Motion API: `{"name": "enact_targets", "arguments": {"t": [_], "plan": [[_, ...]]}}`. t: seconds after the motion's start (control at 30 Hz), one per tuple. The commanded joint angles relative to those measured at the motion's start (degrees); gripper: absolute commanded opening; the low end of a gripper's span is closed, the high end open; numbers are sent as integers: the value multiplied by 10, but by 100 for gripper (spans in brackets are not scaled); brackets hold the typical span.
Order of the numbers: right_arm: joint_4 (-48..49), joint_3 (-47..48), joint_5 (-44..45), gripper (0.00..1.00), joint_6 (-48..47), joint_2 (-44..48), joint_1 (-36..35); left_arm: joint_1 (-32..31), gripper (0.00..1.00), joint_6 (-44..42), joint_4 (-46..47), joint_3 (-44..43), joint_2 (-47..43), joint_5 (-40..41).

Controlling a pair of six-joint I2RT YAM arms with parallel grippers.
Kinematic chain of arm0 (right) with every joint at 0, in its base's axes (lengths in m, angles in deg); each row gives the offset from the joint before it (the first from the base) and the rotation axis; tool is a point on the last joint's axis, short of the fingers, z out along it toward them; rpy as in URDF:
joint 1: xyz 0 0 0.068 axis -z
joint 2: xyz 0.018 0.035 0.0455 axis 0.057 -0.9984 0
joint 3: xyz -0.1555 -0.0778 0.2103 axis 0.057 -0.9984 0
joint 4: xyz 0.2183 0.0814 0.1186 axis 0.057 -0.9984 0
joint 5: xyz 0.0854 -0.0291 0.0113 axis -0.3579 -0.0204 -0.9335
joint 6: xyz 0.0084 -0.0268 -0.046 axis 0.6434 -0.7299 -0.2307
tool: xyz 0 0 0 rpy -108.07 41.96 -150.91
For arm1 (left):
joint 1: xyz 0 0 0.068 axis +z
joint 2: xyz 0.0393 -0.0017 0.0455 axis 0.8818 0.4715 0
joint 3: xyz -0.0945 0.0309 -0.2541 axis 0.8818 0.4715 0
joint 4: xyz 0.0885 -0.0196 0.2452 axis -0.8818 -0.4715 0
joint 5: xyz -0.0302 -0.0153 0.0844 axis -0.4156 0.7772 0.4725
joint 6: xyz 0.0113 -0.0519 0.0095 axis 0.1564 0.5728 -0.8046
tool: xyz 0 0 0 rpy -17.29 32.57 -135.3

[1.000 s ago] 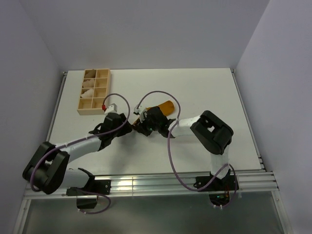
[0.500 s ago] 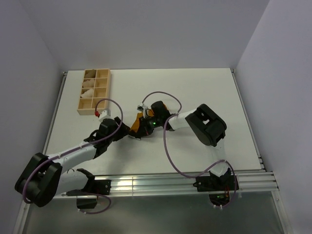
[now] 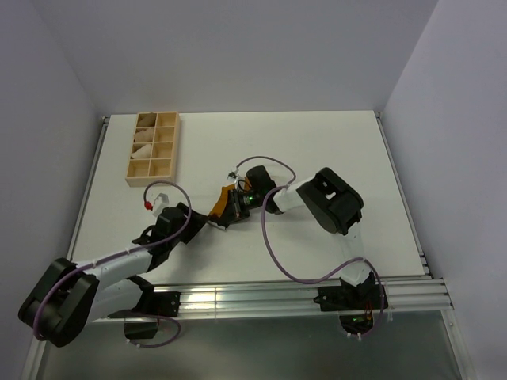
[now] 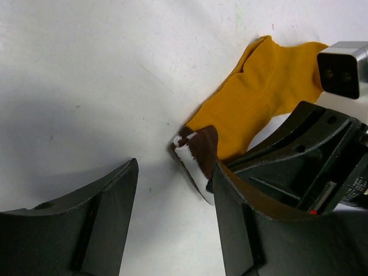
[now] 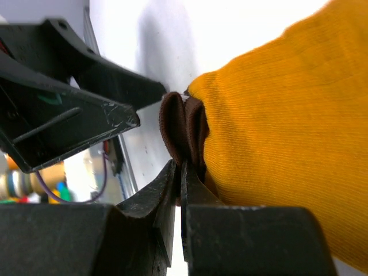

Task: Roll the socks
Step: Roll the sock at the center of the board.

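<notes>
The mustard-orange sock (image 3: 224,200) lies mid-table, its dark brown cuff (image 4: 198,150) with a white stripe folded at the near end. My right gripper (image 3: 230,214) is shut on the cuff fold (image 5: 181,132), its jaws (image 5: 179,171) pressed together around the brown fabric, with the orange body (image 5: 287,144) bulging beside it. My left gripper (image 4: 175,172) is open and empty. Its right finger is beside the cuff and the right gripper's black body (image 4: 299,155). It sits just left of the sock in the top view (image 3: 202,224).
A wooden compartment box (image 3: 153,147) holding pale cream rolled bundles (image 3: 143,145) stands at the far left of the table. The two arms' purple cables loop over the table's middle. Metal rails run along the near edge (image 3: 261,297).
The left arm has moved slightly toward the near edge and its gripper has stayed open beside the sock. The right gripper has carried the cuff leftward and toward the near edge, bunching the sock.
</notes>
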Motion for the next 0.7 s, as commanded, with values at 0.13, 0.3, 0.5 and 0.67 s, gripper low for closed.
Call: {"name": "enact_targets", "arguments": {"t": [0.13,0.3,0.5,0.67], "plan": [[107,-30,50,0,117,-14,-2,-3,58,50,43,1,32,-3],[136,-37,70,0,144,-16,-12,-3,55,54,77,-15,93,-13],[165,-47,75,0,164,-21,-17,-3,50,55,90,-27,131,-14],[192,-52,74,0,184,-26,-19,-3,41,62,92,-23,138,-13]]}}
